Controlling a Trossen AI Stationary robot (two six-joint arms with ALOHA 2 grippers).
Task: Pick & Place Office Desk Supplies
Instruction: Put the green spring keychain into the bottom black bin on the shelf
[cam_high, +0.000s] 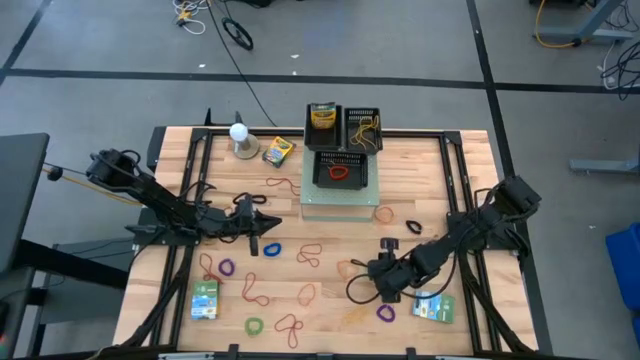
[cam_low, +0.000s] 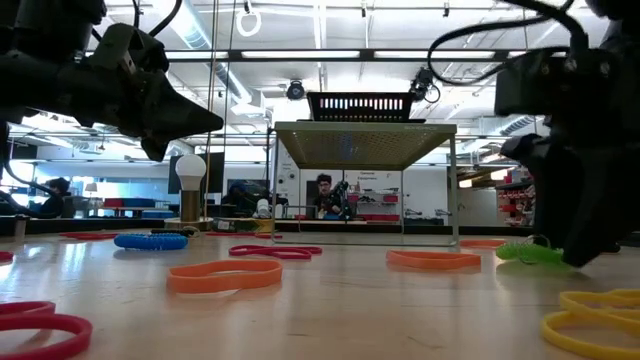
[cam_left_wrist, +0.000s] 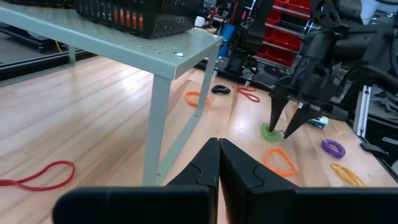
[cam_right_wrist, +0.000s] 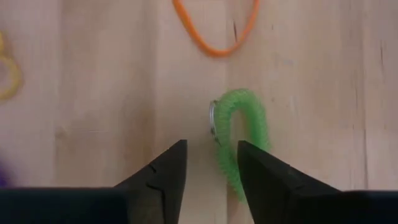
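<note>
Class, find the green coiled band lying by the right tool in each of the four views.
High view: not made out; the right tool covers that spot.
Low view: green coiled band, far right, on the table.
Left wrist view: beneath the far tool's tips.
Right wrist view: centre, just beyond the tool's tips.
Shared landmark: the right tool.

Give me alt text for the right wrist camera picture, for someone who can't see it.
The right gripper hangs open just above a green coiled band with a small metal ring, lying on the wooden table. An orange rubber band lies beyond it, and a yellow band shows at the picture's edge.
</note>
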